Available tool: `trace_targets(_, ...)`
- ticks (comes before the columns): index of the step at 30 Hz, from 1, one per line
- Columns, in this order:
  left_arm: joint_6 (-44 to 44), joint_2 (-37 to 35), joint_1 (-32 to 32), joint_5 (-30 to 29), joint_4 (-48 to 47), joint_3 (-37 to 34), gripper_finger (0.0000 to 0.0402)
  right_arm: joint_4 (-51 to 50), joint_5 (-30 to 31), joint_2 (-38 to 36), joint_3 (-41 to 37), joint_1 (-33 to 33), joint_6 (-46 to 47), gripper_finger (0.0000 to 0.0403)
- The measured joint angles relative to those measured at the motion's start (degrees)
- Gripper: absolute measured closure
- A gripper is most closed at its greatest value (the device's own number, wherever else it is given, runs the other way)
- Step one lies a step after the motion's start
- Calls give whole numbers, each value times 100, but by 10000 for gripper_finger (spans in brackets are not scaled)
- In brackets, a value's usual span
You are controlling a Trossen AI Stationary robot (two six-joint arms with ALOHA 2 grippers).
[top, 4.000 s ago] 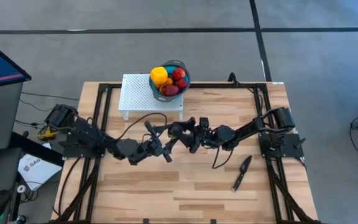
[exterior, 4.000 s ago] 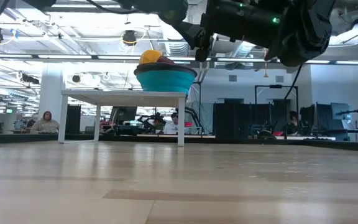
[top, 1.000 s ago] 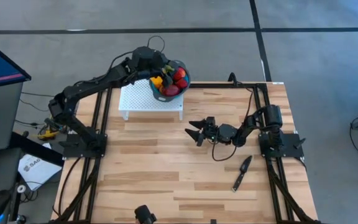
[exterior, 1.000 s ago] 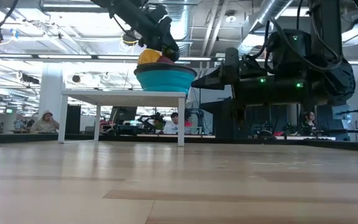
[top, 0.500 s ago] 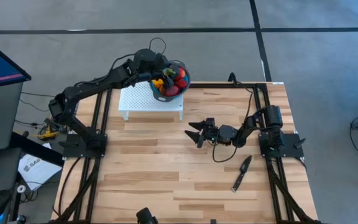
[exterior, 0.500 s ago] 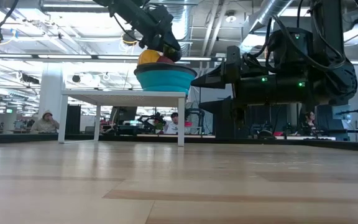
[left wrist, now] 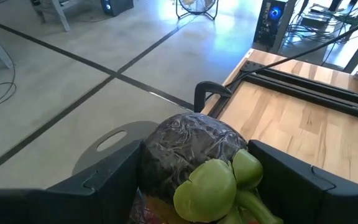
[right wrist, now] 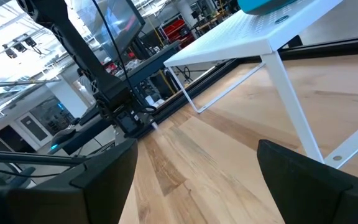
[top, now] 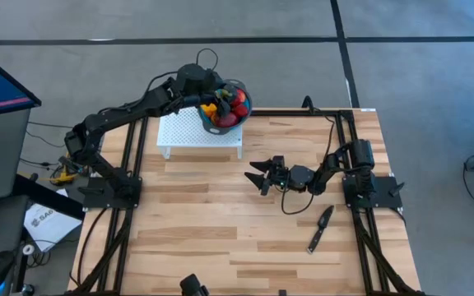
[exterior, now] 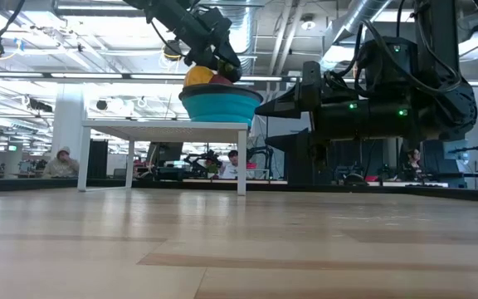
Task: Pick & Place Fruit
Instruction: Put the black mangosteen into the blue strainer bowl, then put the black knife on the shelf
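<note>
A blue bowl (top: 243,89) full of fruit stands on a white perforated stand (top: 189,131) at the table's far edge. Red (top: 238,100) and orange (top: 209,109) pieces show in it, and a yellow one (exterior: 198,76) rises above the rim. My left gripper (top: 216,100) reaches down into the bowl, open. In its wrist view a dark purple fruit with green leaves (left wrist: 188,146) fills the gap between the fingers. My right gripper (top: 258,174) hovers open above the table's middle, pointing left. My left gripper (left wrist: 194,152) comes at the dark purple fruit from above, slanting down into the bowl, one finger (left wrist: 107,177) on each side of its body. The fruit rests on the other pieces. Whether the fingers touch it, I cannot tell.
A slim black-handled knife (top: 320,228) lies on the table's right side, near the right arm's base. Bare wooden tabletop (top: 220,222) spreads in front of the stand. People sit in the room far behind the table (exterior: 56,162).
My left gripper has moved from above the table's middle to over the fruit and dropped slightly into the bowl, covering the yellow piece in the high view. In the last half second it has kept still.
</note>
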Motion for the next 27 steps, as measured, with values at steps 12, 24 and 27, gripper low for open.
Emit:
trace_targets(12, 13, -1, -4, -20, -11, -1, 97, 0, 0, 0, 0, 4, 4, 78)
trace_targets(24, -7, -100, -58, -15, -31, -4, 57, 0, -18, 0, -3, 7, -36, 78)
trace_targets(27, 64, -300, -187, -19, 10, -4, 59, 15, -146, -2, -65, 4, -90, 78)
